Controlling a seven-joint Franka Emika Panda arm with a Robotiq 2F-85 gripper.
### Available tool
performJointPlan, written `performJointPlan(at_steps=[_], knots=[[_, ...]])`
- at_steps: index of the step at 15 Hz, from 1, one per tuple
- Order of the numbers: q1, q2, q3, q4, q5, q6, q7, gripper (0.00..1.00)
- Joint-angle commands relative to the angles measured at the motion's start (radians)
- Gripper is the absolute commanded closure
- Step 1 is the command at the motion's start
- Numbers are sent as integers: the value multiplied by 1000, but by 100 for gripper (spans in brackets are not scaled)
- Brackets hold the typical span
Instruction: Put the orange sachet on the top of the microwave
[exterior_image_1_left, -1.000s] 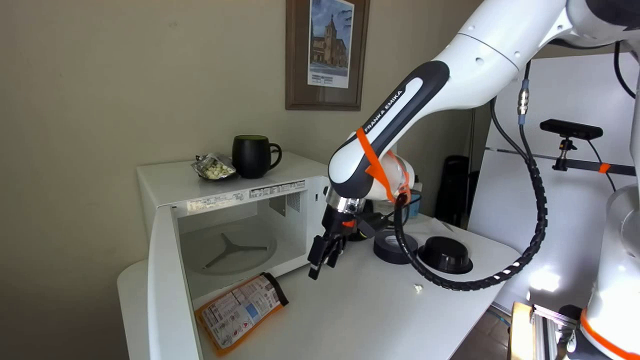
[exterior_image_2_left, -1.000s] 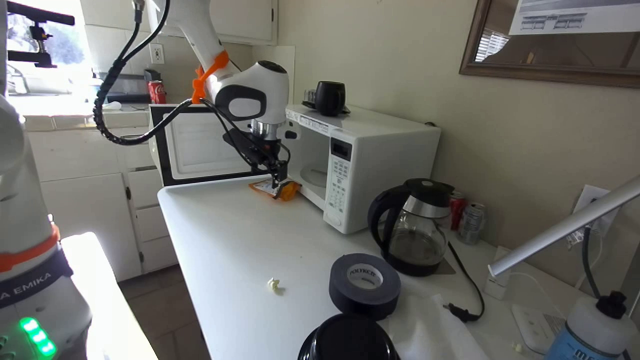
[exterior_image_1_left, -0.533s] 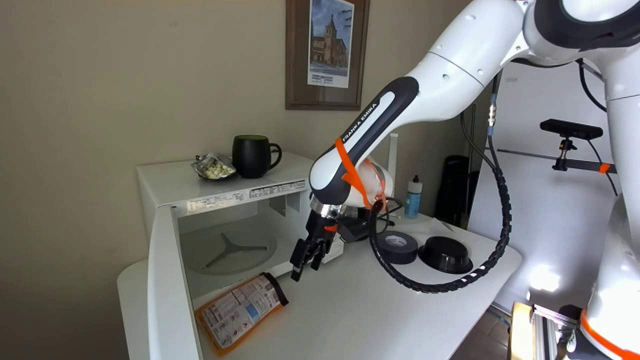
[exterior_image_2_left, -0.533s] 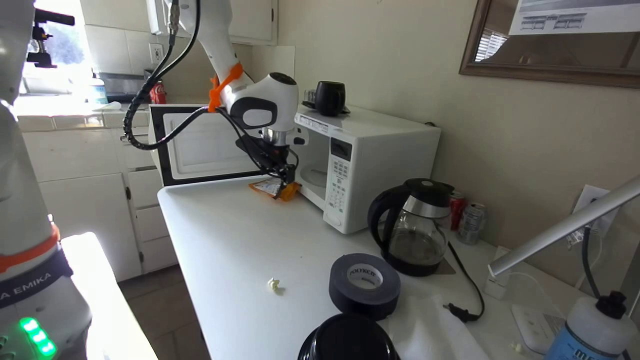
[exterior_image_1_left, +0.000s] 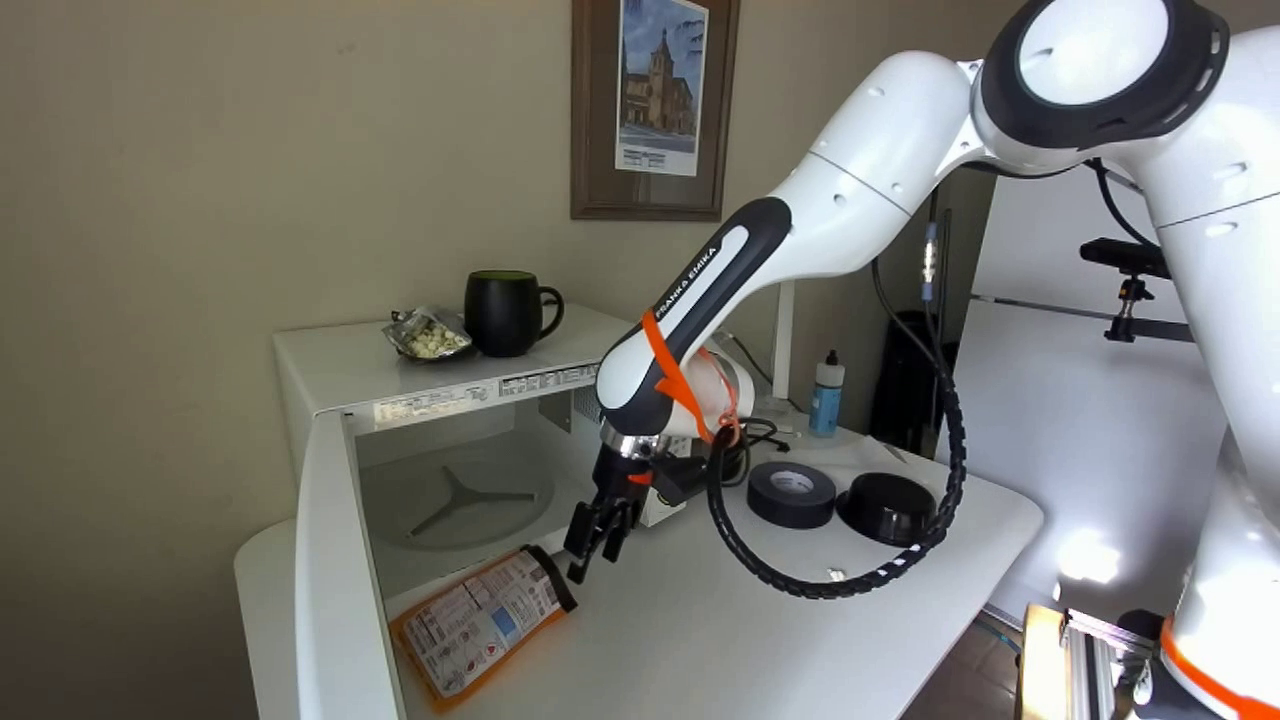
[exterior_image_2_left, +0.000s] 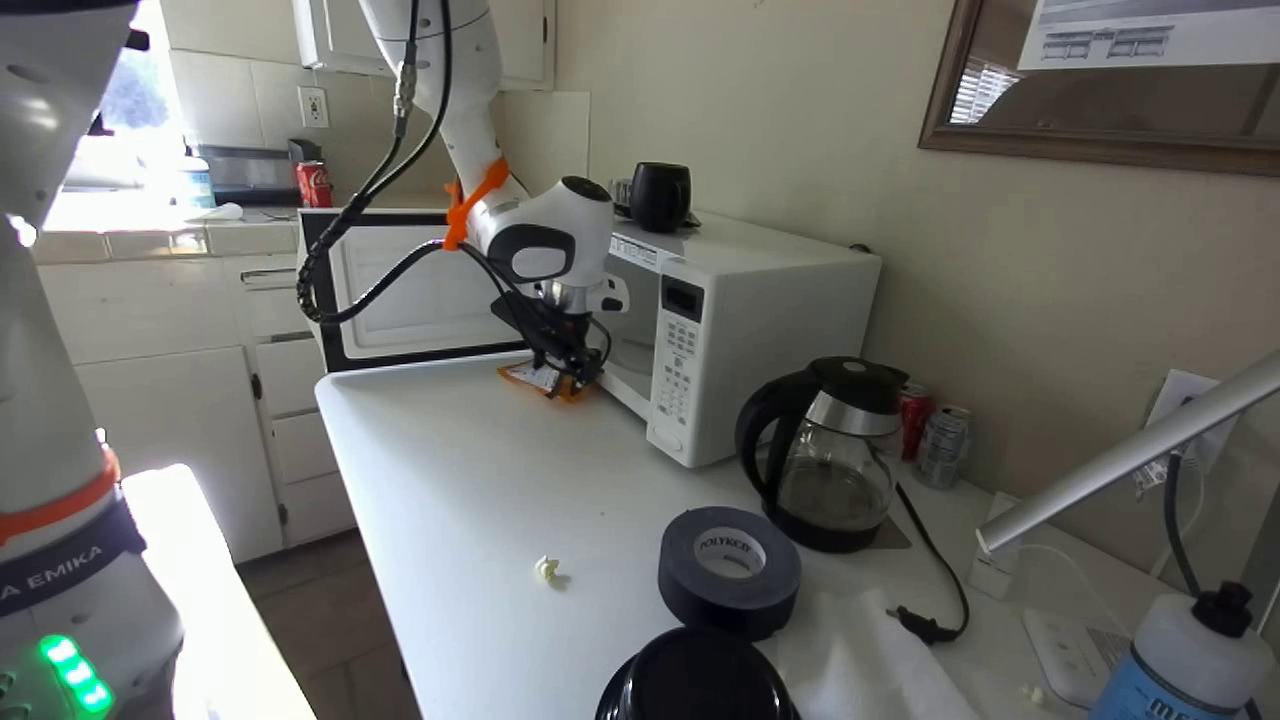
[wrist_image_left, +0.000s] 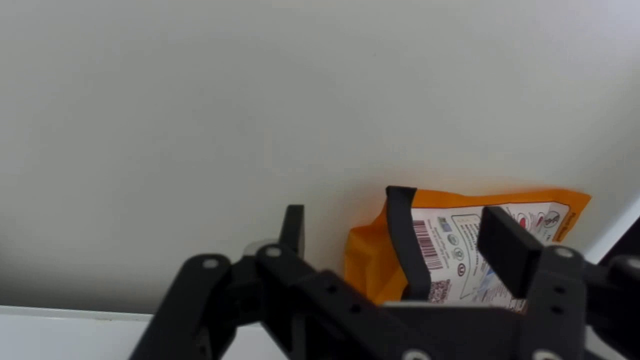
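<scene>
The claw (wrist_image_left: 400, 237) hangs above the desk (exterior_image_2_left: 480, 490) with its fingers spread apart, near the dark-banded end of the sachet (exterior_image_1_left: 485, 625). The sachet lies on the desk, printed face up, just in front of the microwave (exterior_image_2_left: 770, 320) and beside its wide-open door (exterior_image_1_left: 340, 580). In the wrist view it shows beyond the fingers, partly between them and partly behind one; in an exterior view the claw covers some of it, so how high the fingertips sit over it is hard to say. On top of the microwave stands a mug (exterior_image_1_left: 505, 315), an open foil bag (exterior_image_1_left: 405, 328) just beside it. Elsewhere on the desk are a kettle (exterior_image_2_left: 830, 470), beside the microwave, then tape (exterior_image_2_left: 728, 605) and a black bowl (exterior_image_1_left: 888, 505).
</scene>
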Motion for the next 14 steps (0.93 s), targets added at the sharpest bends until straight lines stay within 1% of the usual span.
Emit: performJointPlan(at_steps=[1,5,7,8,9,10,11,12,13,14], knots=[[-24,52,32,36,-55,21,26,42],[-41,84,65,64,-77,51,12,73],[-41,103,71,87,-98,56,16,87],[-40,113,71,98,-109,56,21,96],[-36,119,68,106,-122,50,28,99],[-34,127,66,116,-136,47,32,100],[-35,132,67,120,-143,49,33,87],[-34,137,64,127,-153,47,37,100],[-33,142,62,133,-163,43,42,100],[-33,144,61,134,-172,42,44,75]])
